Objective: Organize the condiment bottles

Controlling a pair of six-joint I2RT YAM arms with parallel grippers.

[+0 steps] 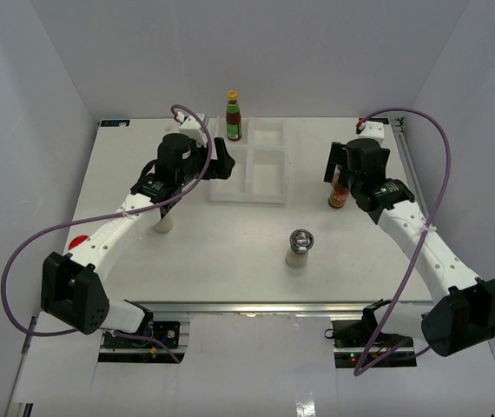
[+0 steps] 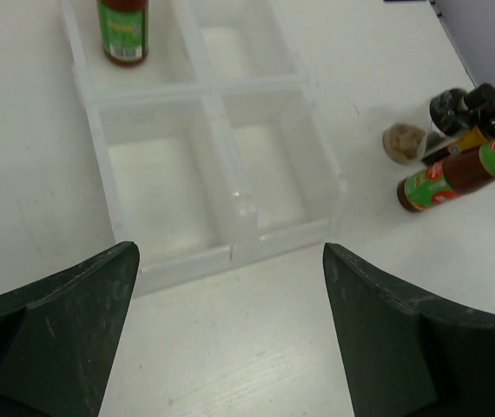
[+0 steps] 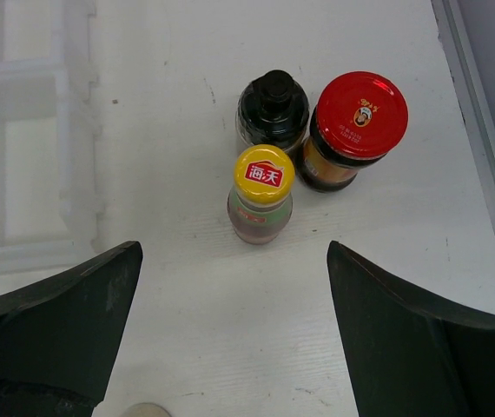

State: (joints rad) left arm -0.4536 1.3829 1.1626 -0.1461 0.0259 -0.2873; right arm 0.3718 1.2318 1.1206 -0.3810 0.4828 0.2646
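The table (image 3: 256, 330) is matt white with a faint grain. The divided tray (image 2: 215, 130) looks like smooth, slightly translucent white plastic. The red jar lid (image 3: 361, 102) and the yellow bottle cap (image 3: 264, 174) are smooth and glossy; the grey shaker lid (image 1: 300, 240) shines like metal.

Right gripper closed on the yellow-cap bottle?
No: the right gripper is wide open, and the yellow-capped bottle stands free ahead of it.

Same build both sides: left white-link arm (image 1: 113, 230), right white-link arm (image 1: 425, 243), boxy black joint housings (image 1: 74, 294), one looped purple cable (image 1: 3, 287) each. Gripper fingers (image 2: 56, 339) dark, matte, scuffed.
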